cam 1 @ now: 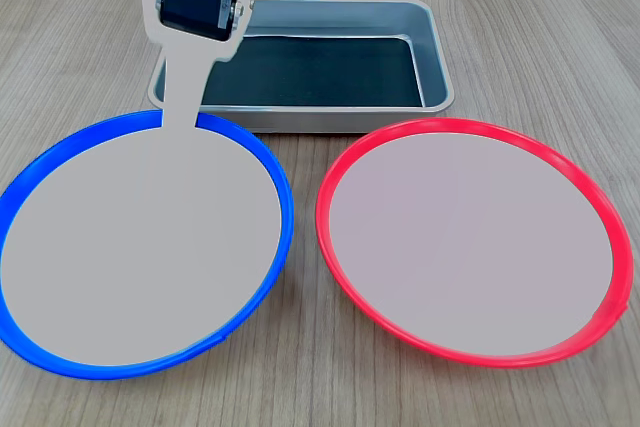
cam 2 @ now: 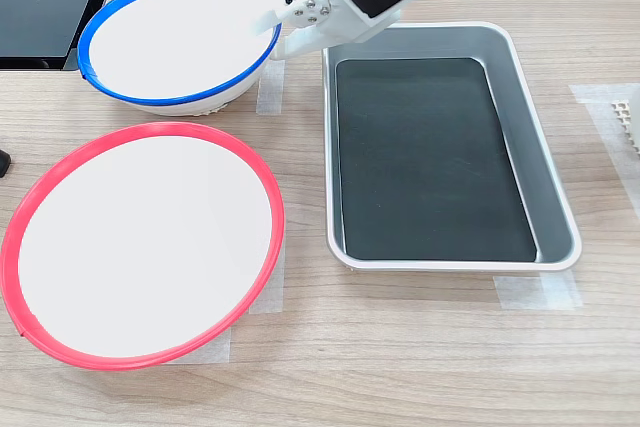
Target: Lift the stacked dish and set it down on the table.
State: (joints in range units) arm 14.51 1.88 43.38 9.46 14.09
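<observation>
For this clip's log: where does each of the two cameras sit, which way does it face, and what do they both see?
First exterior view: low at the table's front edge, facing the arm's base across the blue-rimmed plate, red-rimmed plate and metal tray; shows the gripper over the blue rim.
Second exterior view: high, looking steeply down from the side, tray on the second exterior view's right; shows the gripper at the blue-rimmed plate's near-tray edge.
Shared: both plates, tray, gripper, wood tabletop.

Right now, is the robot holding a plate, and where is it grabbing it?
Yes. The tool grips the blue-rimmed plate at its rim, on the second exterior view's right side. That plate looks tilted and partly lifted off the table.
</observation>
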